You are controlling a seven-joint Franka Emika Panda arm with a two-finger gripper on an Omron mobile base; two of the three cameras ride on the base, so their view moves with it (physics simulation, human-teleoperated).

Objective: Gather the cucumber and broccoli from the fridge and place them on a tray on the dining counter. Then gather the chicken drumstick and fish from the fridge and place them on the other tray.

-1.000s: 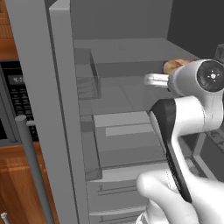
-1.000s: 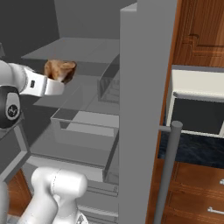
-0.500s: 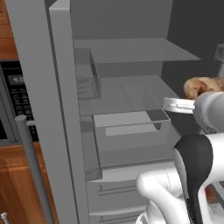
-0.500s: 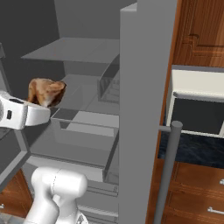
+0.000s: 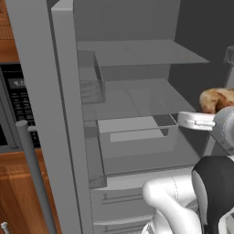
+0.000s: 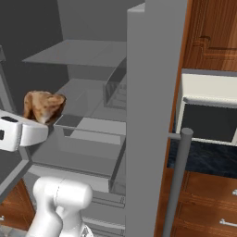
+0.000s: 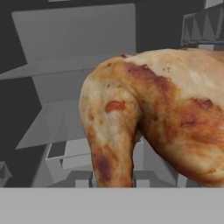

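My gripper (image 5: 208, 112) is shut on the chicken drumstick (image 5: 217, 99), an orange-brown lump held in the air in front of the open fridge (image 5: 137, 59). From the right base the drumstick (image 6: 43, 105) sits just above my white hand, with the gripper (image 6: 39, 121) left of the fridge's pulled-out drawer (image 6: 88, 132). In the hand view the drumstick (image 7: 153, 113) looms very close and my fingertips show on either side of its thin end. The cucumber, broccoli, fish, trays and dining counter are out of view.
The fridge's open left door (image 5: 39, 100) with its bar handle (image 5: 34, 178) stands at my left, and the other door (image 6: 152, 102) with its handle (image 6: 178, 185) at my right. A black oven panel (image 5: 13, 105), a white appliance (image 6: 208, 111) and wooden cabinets flank the fridge.
My hand has drawn back out of the fridge and lower with the drumstick still in its grip, rightward in the left base view and leftward in the right base view.
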